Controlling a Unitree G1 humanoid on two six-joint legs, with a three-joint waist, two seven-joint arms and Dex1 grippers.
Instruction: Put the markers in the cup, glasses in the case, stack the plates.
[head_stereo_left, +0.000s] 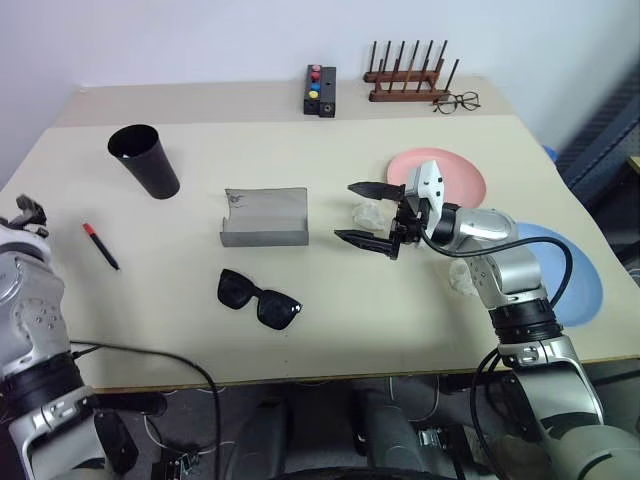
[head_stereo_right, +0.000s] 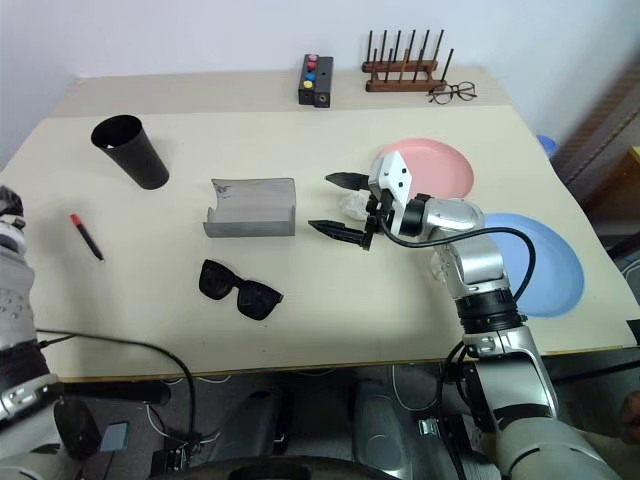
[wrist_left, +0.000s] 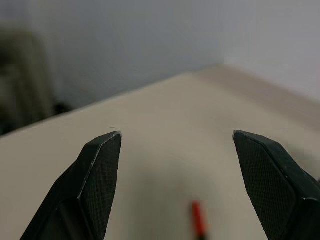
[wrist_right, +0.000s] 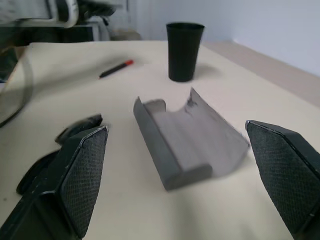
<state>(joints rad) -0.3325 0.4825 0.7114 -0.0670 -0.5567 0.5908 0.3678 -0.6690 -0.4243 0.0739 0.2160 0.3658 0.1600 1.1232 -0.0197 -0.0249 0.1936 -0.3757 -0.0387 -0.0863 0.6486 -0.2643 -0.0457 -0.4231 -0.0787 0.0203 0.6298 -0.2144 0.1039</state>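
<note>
Right wrist view: matte grey box-shaped case (wrist_right: 187, 142)

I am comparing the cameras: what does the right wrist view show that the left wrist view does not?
Right wrist view: the open grey rectangular glasses case, the tall black tapered plastic cup, the black thick-framed sunglasses, the whole dark marker with a red end, between the open right gripper fingers. Left wrist view: the open left gripper, the wall behind. Both share the beige table and that marker's red end.

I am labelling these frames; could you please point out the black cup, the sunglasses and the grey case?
black cup (head_stereo_left: 150, 165), left eye view, its side wall.
sunglasses (head_stereo_left: 258, 298), left eye view, the bridge.
grey case (wrist_right: 187, 137), right wrist view, its inner trough.
</note>
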